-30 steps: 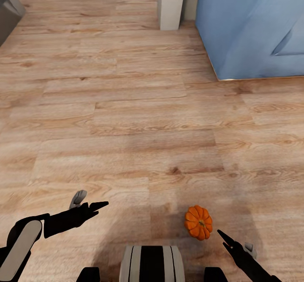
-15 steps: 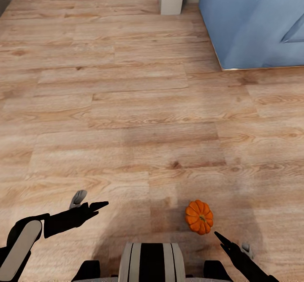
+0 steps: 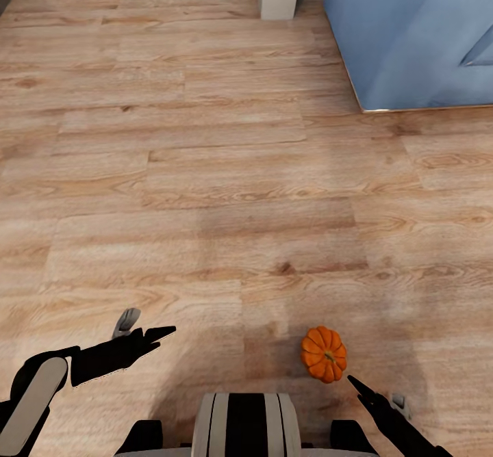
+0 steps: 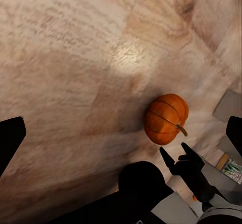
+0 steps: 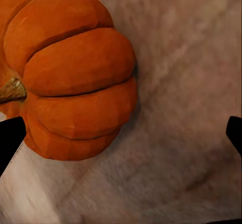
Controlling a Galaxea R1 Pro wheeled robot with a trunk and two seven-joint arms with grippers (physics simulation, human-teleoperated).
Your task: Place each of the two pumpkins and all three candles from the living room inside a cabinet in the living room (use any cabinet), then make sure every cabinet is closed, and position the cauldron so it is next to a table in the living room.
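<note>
Pumpkin (image 3: 324, 354) unmoved, stem up

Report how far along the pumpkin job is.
Done: nothing these pictures can confirm. In hand: the right claw sits beside one pumpkin lying on the wood floor, open and not gripping it. The left claw holds nothing. Left: grasp this pumpkin, put it in a cabinet, then the remaining items.

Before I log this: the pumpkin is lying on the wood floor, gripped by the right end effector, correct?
Not gripped. The pumpkin lies on the wood floor, but the right end effector is open and just short of it, as the head view shows.
</note>
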